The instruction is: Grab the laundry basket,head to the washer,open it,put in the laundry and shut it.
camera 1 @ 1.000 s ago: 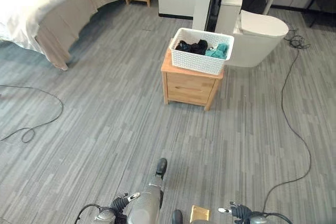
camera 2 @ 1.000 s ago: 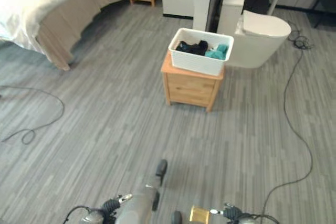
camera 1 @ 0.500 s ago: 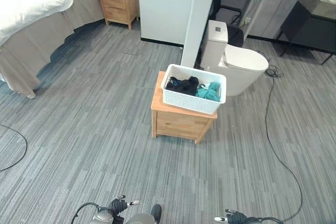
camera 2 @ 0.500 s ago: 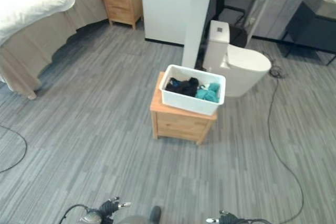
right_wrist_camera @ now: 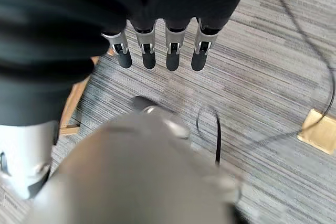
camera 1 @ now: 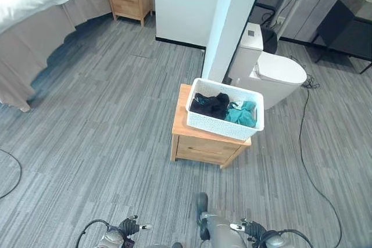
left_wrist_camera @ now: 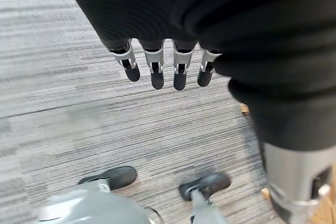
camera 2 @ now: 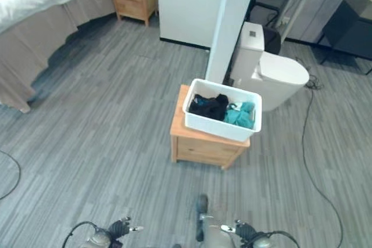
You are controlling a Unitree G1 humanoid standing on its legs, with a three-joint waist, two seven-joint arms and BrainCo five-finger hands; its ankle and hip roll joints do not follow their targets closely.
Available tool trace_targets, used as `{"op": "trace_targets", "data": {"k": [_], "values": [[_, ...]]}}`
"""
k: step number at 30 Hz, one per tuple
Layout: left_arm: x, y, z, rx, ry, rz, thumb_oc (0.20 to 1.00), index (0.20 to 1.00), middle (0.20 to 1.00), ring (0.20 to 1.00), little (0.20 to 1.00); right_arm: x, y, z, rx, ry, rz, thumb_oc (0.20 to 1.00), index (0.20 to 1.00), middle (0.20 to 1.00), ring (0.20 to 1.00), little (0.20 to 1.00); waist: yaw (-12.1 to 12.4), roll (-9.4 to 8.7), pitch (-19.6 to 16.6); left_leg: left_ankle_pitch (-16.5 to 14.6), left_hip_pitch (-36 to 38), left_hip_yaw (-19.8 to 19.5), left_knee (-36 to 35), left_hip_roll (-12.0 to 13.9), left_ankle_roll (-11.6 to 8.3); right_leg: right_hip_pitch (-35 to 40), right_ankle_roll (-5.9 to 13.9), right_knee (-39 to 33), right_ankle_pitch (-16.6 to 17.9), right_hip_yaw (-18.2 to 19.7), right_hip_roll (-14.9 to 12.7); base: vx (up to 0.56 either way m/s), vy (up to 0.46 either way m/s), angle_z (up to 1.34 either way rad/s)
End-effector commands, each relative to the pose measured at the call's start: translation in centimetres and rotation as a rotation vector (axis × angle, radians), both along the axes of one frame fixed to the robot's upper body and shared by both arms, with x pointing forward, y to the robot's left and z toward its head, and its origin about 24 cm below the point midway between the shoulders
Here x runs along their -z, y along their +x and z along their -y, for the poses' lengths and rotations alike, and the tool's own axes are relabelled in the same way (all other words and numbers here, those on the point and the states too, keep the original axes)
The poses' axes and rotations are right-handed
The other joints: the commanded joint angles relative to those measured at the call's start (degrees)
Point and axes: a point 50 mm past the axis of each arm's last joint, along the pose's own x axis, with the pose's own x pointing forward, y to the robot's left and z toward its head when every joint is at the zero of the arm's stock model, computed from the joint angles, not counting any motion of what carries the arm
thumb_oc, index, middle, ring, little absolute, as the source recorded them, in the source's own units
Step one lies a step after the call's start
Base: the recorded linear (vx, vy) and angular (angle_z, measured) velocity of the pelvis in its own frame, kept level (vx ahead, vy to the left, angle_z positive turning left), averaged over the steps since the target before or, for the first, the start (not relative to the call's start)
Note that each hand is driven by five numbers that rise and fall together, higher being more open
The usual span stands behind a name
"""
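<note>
We are facing the white laundry basket (camera 1: 225, 110), which sits on a small wooden table (camera 1: 200, 141) and overhangs it toward our right, with dark clothes (camera 1: 210, 104) and teal clothes (camera 1: 242, 112) piled inside. Neither hand has it yet: our left hand (left_wrist_camera: 164, 65) hangs above the grey floor (camera 1: 104, 114) with its fingers straight and relaxed, holding nothing, and our right hand (right_wrist_camera: 157, 51) hangs the same way, fingers loose and empty. The basket is well apart from both. The first risk, as we judge it, is the approach: a black cable (camera 1: 308, 161) trails across the floor to the right of the table, and a step drifting that way could catch on it. A white toilet (camera 1: 273, 76) stands just behind the table, and a white pillar (camera 1: 232, 21) rises close behind the basket, so an overshoot could bump either one. The second risk is the grasp itself. Because the basket juts past the table's edge, a push from one hand before the other is set could slide or tip it off. A lopsided lift could also spill the clothes, since they lie loose. No washer can be made out from here.
</note>
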Motion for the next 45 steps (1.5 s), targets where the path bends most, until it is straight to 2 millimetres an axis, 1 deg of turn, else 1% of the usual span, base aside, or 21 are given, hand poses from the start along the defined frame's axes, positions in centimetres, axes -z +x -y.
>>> {"op": "trace_targets", "data": {"k": [1,3,5,7,9,12,13,14,17,18,19,20,21,22,23,25,29,40,42,43,45], "values": [[0.1,-0.5,-0.4,0.008,0.008,-0.004,1.0,1.0,1.0,1.0,1.0,-0.1,-0.3,1.4,-0.015,-0.051,-0.019,1.0,1.0,1.0,1.0,1.0,0.04,-0.68,-0.24,-1.42,-4.14,0.76,1.86,4.21,-1.89,7.67,5.64,-5.05,7.76,2.77,-4.34,0.38,-0.175,0.44],[0.4,-1.3,-0.1,0.025,0.004,-0.039,1.0,1.0,1.0,1.0,1.0,0.1,-0.9,1.3,-0.013,-0.049,-0.037,1.0,1.0,1.0,1.0,1.0,-0.42,-1.0,-1.47,-2.43,-2.07,-0.63,1.26,5.33,-2.7,9.12,4.88,-5.84,7.73,4.11,-3.96,0.33,-0.17,0.28],[0.4,-1.1,0.0,0.075,0.018,-0.043,1.0,1.0,1.0,1.0,1.0,0.0,-1.1,1.8,0.01,-0.056,-0.043,1.0,1.0,1.0,1.0,1.0,-1.08,-0.79,-2.62,-2.07,-0.82,-2.34,1.78,6.98,-3.66,9.66,3.71,-3.14,7.01,6.75,-1.59,0.31,-0.189,0.28],[0.4,-1.2,0.1,0.068,0.012,-0.037,1.0,1.0,1.0,1.0,1.0,0.2,-2.2,2.4,0.02,-0.075,-0.074,1.0,1.0,1.0,1.0,1.0,-1.1,-0.09,-3.72,-0.91,-0.46,-3.58,4.74,8.81,-4.93,10.84,2.48,-2.13,5.41,5.35,-0.55,0.31,-0.201,0.16],[0.1,-0.2,0.4,0.066,0.007,0.004,1.0,1.0,1.0,1.0,1.0,0.1,-2.6,3.3,0.047,-0.101,-0.083,1.0,1.0,1.0,1.0,1.0,-1.43,0.81,-4.01,3.05,-2.18,-5.64,10.2,10.08,-7.13,12.58,1.06,-1.71,3.72,4.0,0.7,0.3,-0.244,0.32],[0.0,0.1,0.5,0.075,0.007,0.014,1.0,1.0,1.0,1.0,1.0,-0.1,-2.7,4.1,0.066,-0.119,-0.081,1.0,1.0,1.0,1.0,1.0,-1.43,1.0,-3.9,5.45,-3.06,-6.5,13.6,10.34,-7.97,14.31,0.35,-2.46,2.89,3.79,1.41,0.17,-0.144,0.08],[-0.1,0.3,0.5,0.072,0.009,0.019,1.0,1.0,1.0,1.0,1.0,-0.2,-2.7,4.3,0.08,-0.122,-0.078,1.0,1.0,1.0,1.0,1.0,-1.27,1.06,-3.83,7.42,-3.92,-6.45,15.83,10.59,-8.42,15.38,-0.18,-2.75,2.23,3.75,1.74,0.15,-0.119,0.0],[-0.2,0.9,0.8,0.09,0.003,0.037,1.0,1.0,1.0,1.0,1.0,-0.3,-2.5,4.6,0.079,-0.128,-0.071,1.0,1.0,1.0,1.0,1.0,-0.65,0.74,-2.94,11.28,-7.18,-7.27,22.23,9.89,-9.41,17.31,-0.91,-3.42,1.71,4.21,1.64,0.15,-0.117,0.06],[-0.5,1.8,1.2,0.119,0.002,0.062,1.0,1.0,1.0,1.0,1.0,-0.5,-2.0,4.8,0.062,-0.144,-0.063,1.0,1.0,1.0,1.0,1.0,0.05,0.38,-1.64,12.99,-9.85,-8.53,27.09,7.94,-9.37,18.57,-1.35,-3.59,1.37,4.85,1.39,0.09,-0.066,-0.02],[-0.5,2.0,1.4,0.136,0.001,0.067,1.0,1.0,1.0,1.0,1.0,-0.5,-1.9,4.8,0.05,-0.149,-0.065,1.0,1.0,1.0,1.0,1.0,0.33,0.19,-1.21,12.16,-11.04,-8.52,27.04,6.94,-8.95,18.77,-1.41,-3.58,1.13,5.16,1.15,0.13,-0.041,-0.18],[-0.5,2.1,1.8,0.154,-0.003,0.066,1.0,1.0,1.0,1.0,1.0,-0.6,-1.7,4.9,0.034,-0.16,-0.063,1.0,1.0,1.0,1.0,1.0,0.74,-0.06,-1.08,8.98,-13.96,-7.94,22.54,5.05,-7.79,19.36,-0.85,-3.8,0.66,6.11,0.86,0.11,-0.027,-0.07],[-0.5,2.1,1.8,0.154,-0.003,0.066,1.0,1.0,1.0,1.0,1.0,-0.6,-1.7,4.9,0.034,-0.16,-0.063,1.0,1.0,1.0,1.0,1.0,0.74,-0.06,-1.08,8.98,-13.96,-7.94,22.54,5.05,-7.79,19.36,-0.85,-3.8,0.66,6.11,0.86,0.14,-0.025,0.0],[-0.5,2.0,1.9,0.164,-0.001,0.064,1.0,1.0,1.0,1.0,1.0,-0.6,-1.7,5.0,0.026,-0.164,-0.065,1.0,1.0,1.0,1.0,1.0,1.38,-0.38,-1.07,5.86,-15.08,-6.69,19.0,4.83,-7.12,20.16,-0.56,-4.02,0.25,6.62,0.6,0.12,-0.002,0.02],[-0.4,1.9,2.0,0.172,0.001,0.064,1.0,1.0,1.0,1.0,1.0,-0.6,-1.7,4.9,0.018,-0.169,-0.064,1.0,1.0,1.0,1.0,1.0,1.75,-0.13,-1.21,4.69,-16.45,-5.68,12.39,4.96,-6.74,20.56,-0.43,-4.12,-0.44,6.81,0.89,0.17,0.015,-0.05],[-0.4,1.8,2.1,0.178,0.002,0.061,1.0,1.0,1.0,1.0,1.0,-0.6,-1.6,4.6,0.008,-0.165,-0.062,1.0,1.0,1.0,1.0,1.0,2.31,0.24,-1.11,5.75,-17.8,-5.9,8.9,4.58,-6.39,21.06,-0.22,-3.8,-0.88,6.97,1.29,0.14,0.052,0.0],[-0.2,1.5,2.1,0.183,0.003,0.044,1.0,1.0,1.0,1.0,1.0,-0.5,-1.4,4.3,-0.012,-0.163,-0.062,1.0,1.0,1.0,1.0,1.0,2.9,0.66,-1.25,5.24,-16.73,-7.18,8.41,4.37,-5.73,21.59,0.26,-2.88,-1.97,7.5,1.0,0.13,0.106,-0.03],[0.2,0.2,1.8,0.192,0.004,0.006,1.0,1.0,1.0,1.0,1.0,-0.3,-1.8,4.0,-0.007,-0.145,-0.06,1.0,1.0,1.0,1.0,1.0,2.24,1.17,-2.83,4.22,-12.91,-6.32,3.98,4.2,-4.35,22.09,0.94,-4.02,-0.83,9.18,-0.51,0.12,0.156,-0.66],[-0.1,0.6,1.1,0.2,0.031,0.02,1.0,1.0,1.0,1.0,1.0,-0.3,-0.8,2.7,-0.071,-0.127,-0.049,1.0,1.0,1.0,1.0,1.0,3.36,1.34,-2.78,2.94,-11.47,-5.18,3.36,2.81,-2.12,21.12,2.59,-3.74,0.08,10.85,-2.18,0.02,0.09,-0.08],[0.0,0.6,1.2,0.209,0.029,0.018,1.0,1.0,1.0,1.0,1.0,-0.4,-0.2,2.6,-0.072,-0.124,-0.027,1.0,1.0,1.0,1.0,1.0,3.21,1.24,-2.45,2.33,-11.95,-4.45,3.99,2.46,-1.68,19.93,3.1,-3.34,0.85,11.78,-2.22,-0.06,0.068,-0.07],[0.1,0.3,1.3,0.188,0.024,0.013,1.0,1.0,1.0,1.0,1.0,-0.5,0.5,2.0,-0.085,-0.112,-0.002,1.0,1.0,1.0,1.0,1.0,3.66,1.26,-1.68,1.77,-12.6,-2.19,5.02,2.76,-1.28,18.07,4.26,-2.27,1.58,11.61,-2.43,-0.08,0.049,-0.25],[0.2,-0.2,1.0,0.163,0.023,0.005,1.0,1.0,1.0,1.0,1.0,-0.6,0.9,1.7,-0.078,-0.099,0.012,1.0,1.0,1.0,1.0,1.0,4.39,1.2,-1.5,1.44,-12.86,-1.13,5.53,3.11,-1.04,17.22,4.35,0.26,1.19,12.09,-1.76,-0.04,0.003,-0.86]]}}
